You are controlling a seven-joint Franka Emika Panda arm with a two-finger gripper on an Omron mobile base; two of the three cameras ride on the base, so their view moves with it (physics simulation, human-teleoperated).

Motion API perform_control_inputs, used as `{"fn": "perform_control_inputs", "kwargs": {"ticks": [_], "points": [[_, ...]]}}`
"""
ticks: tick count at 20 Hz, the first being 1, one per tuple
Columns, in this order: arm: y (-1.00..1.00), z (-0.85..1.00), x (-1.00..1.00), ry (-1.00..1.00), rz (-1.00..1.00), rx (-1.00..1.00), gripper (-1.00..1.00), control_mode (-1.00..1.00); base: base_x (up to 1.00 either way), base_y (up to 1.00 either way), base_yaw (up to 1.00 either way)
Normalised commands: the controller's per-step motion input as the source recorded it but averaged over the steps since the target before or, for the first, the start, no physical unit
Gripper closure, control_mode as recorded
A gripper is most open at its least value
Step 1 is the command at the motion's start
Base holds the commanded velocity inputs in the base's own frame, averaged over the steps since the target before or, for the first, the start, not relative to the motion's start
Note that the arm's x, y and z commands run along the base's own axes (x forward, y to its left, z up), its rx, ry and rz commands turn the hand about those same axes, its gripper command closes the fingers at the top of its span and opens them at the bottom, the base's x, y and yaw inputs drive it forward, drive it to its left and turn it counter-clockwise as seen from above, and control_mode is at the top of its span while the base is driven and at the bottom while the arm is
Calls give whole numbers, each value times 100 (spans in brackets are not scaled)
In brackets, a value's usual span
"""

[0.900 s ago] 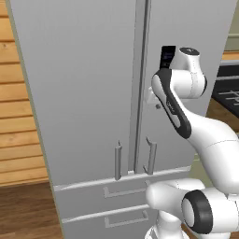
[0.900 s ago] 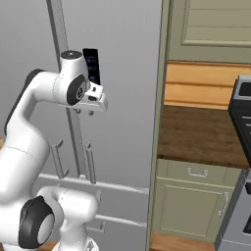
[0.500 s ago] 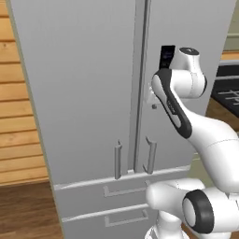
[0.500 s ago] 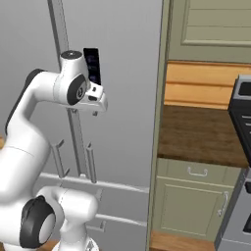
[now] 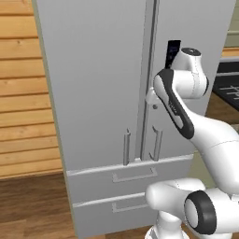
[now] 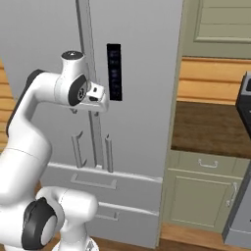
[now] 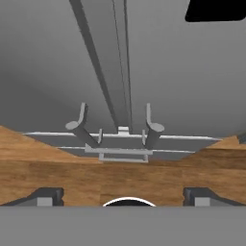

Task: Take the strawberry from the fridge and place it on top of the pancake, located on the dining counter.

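The fridge (image 5: 102, 102) is standing closed, with both upper doors shut and the two lower drawers (image 5: 126, 179) pushed in. The strawberry must be looked for behind these doors, because no berry is showing anywhere outside.

The tool (image 7: 120, 194) is pointing down along the front of the fridge, and its two finger tips (image 7: 45, 196) are standing far apart at the bottom of the hand view, so the jaws are wide and are gripping nothing. In the base views the hand is hanging close in front of the right door, near the central seam, but I cannot tell if it is touching the door.

Two vertical bar handles (image 5: 126, 147) are sitting on each side of the seam, low on the doors (in the hand view they are appearing as two short posts above the top drawer). A black control panel (image 6: 113, 72) is sitting high on the right door, just beside the robot's wrist.

To the left of the fridge a wooden plank wall (image 5: 23, 93) is running. To the right, a brown wooden worktop (image 6: 211, 130) is lying over grey-green cabinets (image 6: 201, 196), and a dark stove edge (image 6: 244, 98) is showing beyond it. The wooden floor (image 5: 32, 205) is lying below.
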Motion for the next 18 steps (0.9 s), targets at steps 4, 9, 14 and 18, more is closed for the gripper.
{"fn": "perform_control_inputs", "kwargs": {"ticks": [4, 9, 14, 18], "points": [[0, 0, 0, 0, 0, 0, -100, 100, -30, -1, -1], [0, 0, 0, 0, 0, 0, -100, 100, -45, 0, 0], [0, 0, 0, 0, 0, 0, -100, 100, -62, 0, -1], [0, -30, -13, 0, 0, 0, -100, -100, -34, 0, -1]]}}
